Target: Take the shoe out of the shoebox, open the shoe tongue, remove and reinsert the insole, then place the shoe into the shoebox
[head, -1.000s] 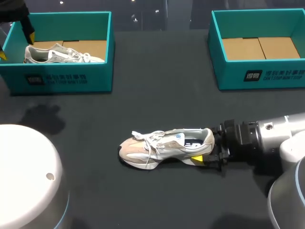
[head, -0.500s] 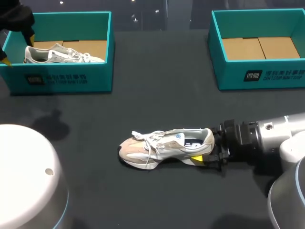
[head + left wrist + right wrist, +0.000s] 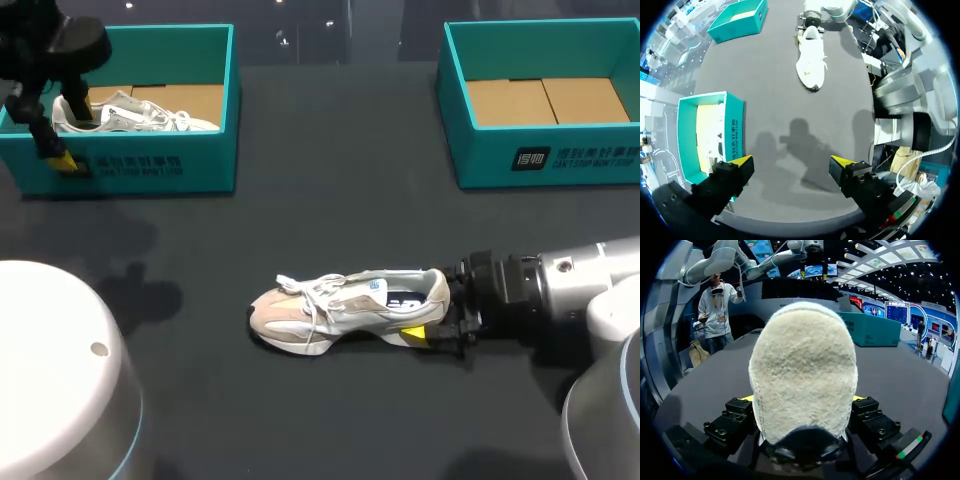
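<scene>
The right gripper (image 3: 432, 312) pinches the heel of the pale shoe (image 3: 335, 308) from both sides. The shoe stands on its sole on the dark table (image 3: 330, 210), well apart from the left shoebox (image 3: 150, 165) and the right shoebox (image 3: 545, 160) — long axis across the table, toe pointing left. The left gripper (image 3: 791, 161) hangs spread wide, holding nothing, by the left shoebox's front wall.

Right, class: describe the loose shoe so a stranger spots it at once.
On the dark table, a left box and a right box, both teal, sit far back. The shoe lies in the open nearer the robot, heel held by the right gripper; the other shoe sits inside the left box.
</scene>
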